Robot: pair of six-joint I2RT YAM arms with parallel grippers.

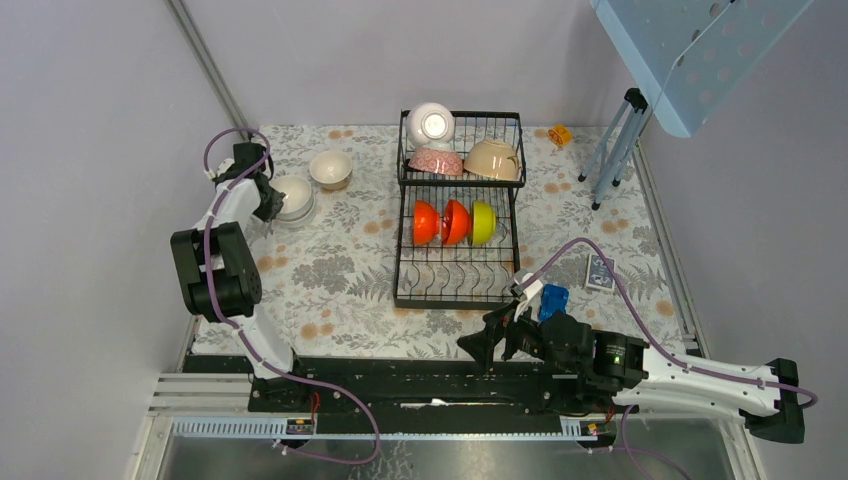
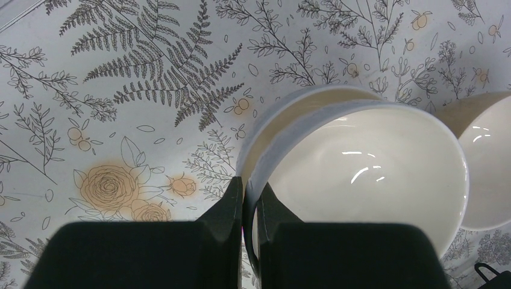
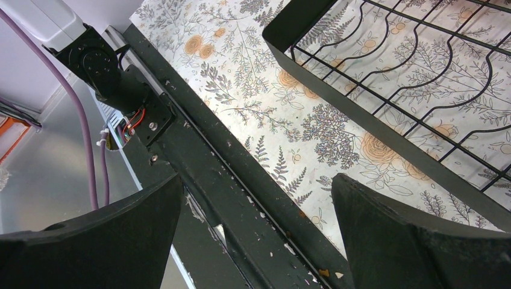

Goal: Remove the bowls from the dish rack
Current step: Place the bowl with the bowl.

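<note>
**A:** Where are the bowls?

**B:** 6 sit in the dish rack [image 1: 450,280]. In its upper basket a white bowl [image 1: 430,123] sits upside down at the far left corner. A pink-patterned bowl [image 1: 436,160] and a beige bowl [image 1: 493,160] lie side by side along that basket's near edge. In its lower tray 2 orange-red bowls [image 1: 425,222] stand on edge, with a yellow-green bowl [image 1: 483,222] touching them on the right.

**A:** And off the rack?

**B:** On the tabletop [image 1: 340,280], left of the rack, a cream bowl [image 1: 330,168] stands upright. Just past it, farther from the rack, is the held bowl [image 2: 367,168], white and mouth up. It appears to nest in a lower bowl [image 2: 271,120], whose rim shows around it.

**A:** What has hold of it?

**B:** The left pincer [image 2: 250,208], narrowed onto the rim. 1 finger [image 2: 232,205] is outside the wall and the other is inside.

**A:** The other arm?

**B:** The right pincer [image 3: 256,180] hangs just off the rack's near edge, towards its right corner. Its jaws are spread wide with nothing between them. Below it are the tabletop's edge and the black base rail [image 3: 241,198].

**A:** Anything else near the rack?

**B:** A blue block [image 1: 553,300] lies just right of its near right corner. A small patterned card [image 1: 599,272] is a little farther right. A yellow toy [image 1: 560,134] sits right of the upper basket.
</note>
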